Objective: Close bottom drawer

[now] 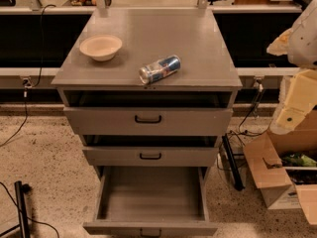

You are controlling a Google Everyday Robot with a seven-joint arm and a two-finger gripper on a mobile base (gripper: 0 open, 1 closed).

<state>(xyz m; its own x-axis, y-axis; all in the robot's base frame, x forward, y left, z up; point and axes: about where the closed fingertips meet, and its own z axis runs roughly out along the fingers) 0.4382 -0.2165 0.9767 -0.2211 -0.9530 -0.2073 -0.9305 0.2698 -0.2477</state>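
Observation:
The bottom drawer (150, 228) of the grey cabinet is pulled far out toward me. Its long grey box (151, 192) is empty, and its small black handle (150, 232) sits at the lower edge of the view. My gripper (291, 114) is at the right edge on the white and cream arm. It is higher than the top drawer and well to the right of the cabinet, touching nothing.
The top drawer (148, 120) and middle drawer (150, 156) each stand slightly out. A cream bowl (100, 47) and a can on its side (159, 69) rest on the cabinet top. An open cardboard box (280, 175) and cables lie on the floor to the right. A black post (21, 209) stands lower left.

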